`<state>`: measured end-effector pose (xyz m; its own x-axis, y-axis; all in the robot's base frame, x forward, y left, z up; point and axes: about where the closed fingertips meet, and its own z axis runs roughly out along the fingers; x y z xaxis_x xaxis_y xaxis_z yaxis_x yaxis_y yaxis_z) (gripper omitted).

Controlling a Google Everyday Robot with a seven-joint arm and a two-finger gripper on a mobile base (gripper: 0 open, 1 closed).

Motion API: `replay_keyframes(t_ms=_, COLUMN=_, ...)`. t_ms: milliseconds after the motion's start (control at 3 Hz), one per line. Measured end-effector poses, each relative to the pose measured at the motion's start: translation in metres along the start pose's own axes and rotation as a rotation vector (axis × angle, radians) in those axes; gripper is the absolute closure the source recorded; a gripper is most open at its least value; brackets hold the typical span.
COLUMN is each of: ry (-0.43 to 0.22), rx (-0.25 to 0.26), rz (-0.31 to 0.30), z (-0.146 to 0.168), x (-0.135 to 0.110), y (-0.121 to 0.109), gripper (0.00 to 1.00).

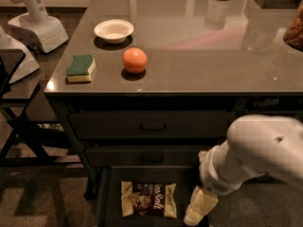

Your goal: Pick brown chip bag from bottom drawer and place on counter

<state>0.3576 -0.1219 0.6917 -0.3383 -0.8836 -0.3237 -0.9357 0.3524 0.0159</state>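
The pincer [200, 207] hangs low at the bottom drawer [111, 207], just right of the brown chip bag [148, 199], apparently lining up a grab; it is wide open.

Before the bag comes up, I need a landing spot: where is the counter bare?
On the counter, the wide middle is bare, from the orange rightward to the brown item at the right edge. The left end is crowded: sponge, bowl, orange. The gripper hangs low in the bottom drawer, right of the chip bag.
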Motion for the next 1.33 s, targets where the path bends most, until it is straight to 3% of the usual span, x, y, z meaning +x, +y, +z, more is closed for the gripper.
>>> replay_keyframes(t_ms=333, ry=-0.016, rx=-0.050, rz=0.026, z=0.070, x=0.011, y=0.004, gripper=0.00)
replay_keyframes(t_ms=667, ry=-0.016, rx=-0.050, rz=0.026, z=0.070, x=0.011, y=0.004, gripper=0.00)
replay_keyframes(t_ms=1000, ry=-0.060, rx=-0.018, rz=0.040, z=0.094, x=0.017, y=-0.014, gripper=0.00)
replay_keyframes(t_ms=1333, ry=-0.146, rx=0.037, rz=0.079, z=0.138, x=0.030, y=-0.052, gripper=0.00)
